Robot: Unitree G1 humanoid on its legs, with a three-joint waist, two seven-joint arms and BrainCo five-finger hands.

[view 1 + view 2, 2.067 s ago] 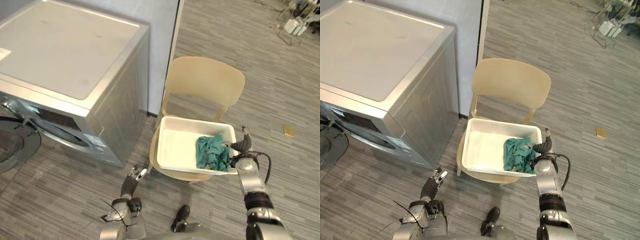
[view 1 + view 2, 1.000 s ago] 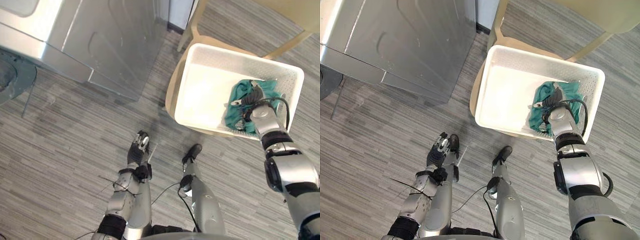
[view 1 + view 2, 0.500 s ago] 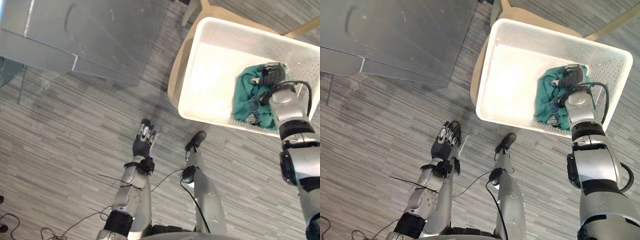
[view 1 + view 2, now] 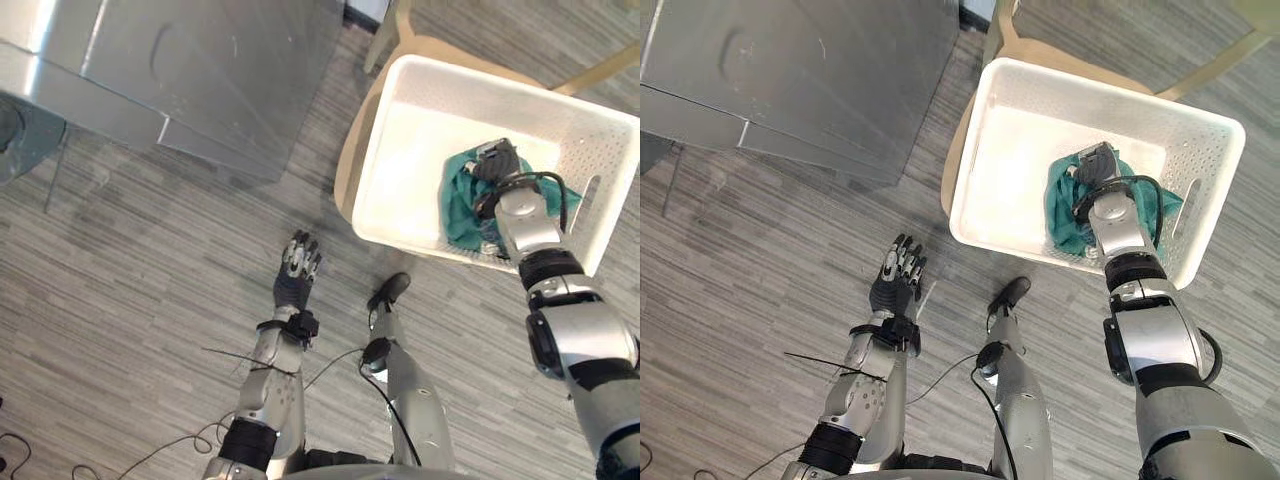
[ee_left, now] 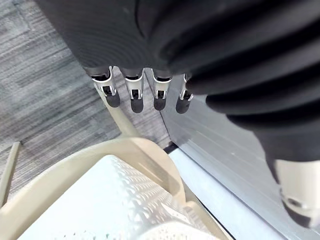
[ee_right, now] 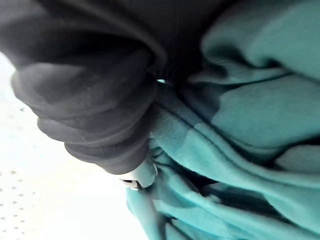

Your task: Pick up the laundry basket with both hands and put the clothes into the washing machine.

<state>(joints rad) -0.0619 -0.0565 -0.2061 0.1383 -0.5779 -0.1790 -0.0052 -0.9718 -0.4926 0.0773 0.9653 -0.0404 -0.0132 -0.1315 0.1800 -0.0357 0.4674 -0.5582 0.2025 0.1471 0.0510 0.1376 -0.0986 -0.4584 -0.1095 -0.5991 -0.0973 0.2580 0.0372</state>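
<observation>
Two hands, and no shared hold on the basket yet. At far left stands the washing machine [image 4: 220, 60]. Beside it our left hand [image 4: 296, 272] hangs over the floor, fingers straight and spread, holding nothing. Further right, the white laundry basket [image 4: 405, 150] sits on the chair [image 4: 352, 165], teal clothes [image 4: 460, 200] heaped at its right side. Our right hand [image 4: 497, 162] is pressed into them; we cannot tell whether its fingers have closed. A one-sided pull on the cloth could drag the basket off the seat.

White plastic laundry basket [image 4: 470, 85] has tiny dotted holes all over its walls, crumpled teal-green clothes [image 4: 460, 205], pale beige wooden chair [image 4: 349, 172], plain silver-grey metal washing machine [image 4: 220, 70], grey streaky plank floor [image 4: 150, 280].
</observation>
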